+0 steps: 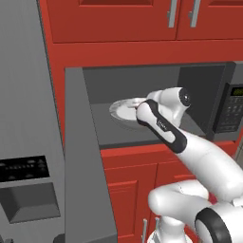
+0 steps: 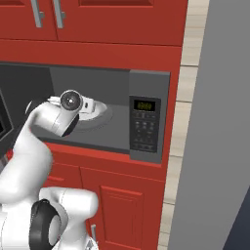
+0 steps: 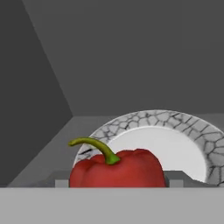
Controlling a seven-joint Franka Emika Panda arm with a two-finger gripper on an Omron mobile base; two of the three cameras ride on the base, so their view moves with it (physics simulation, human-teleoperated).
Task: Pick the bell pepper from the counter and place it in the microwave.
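The fridge [image 1: 28, 142] fills the left of the left base view. Beside it the microwave [image 2: 149, 122] stands open, its door [image 1: 88, 156] swung out toward the camera. The arm reaches into the cavity over the white plate [image 3: 175, 144]. In the hand view the gripper [image 3: 116, 183] pinches the bell pepper [image 3: 117, 168] between its fingertips, held at the plate's near rim.

You see a smooth, slightly glossy red bell pepper [image 3: 117, 169], a crackle-rimmed white plate [image 3: 192, 133], and the microwave [image 2: 149, 122]'s matt grey walls.
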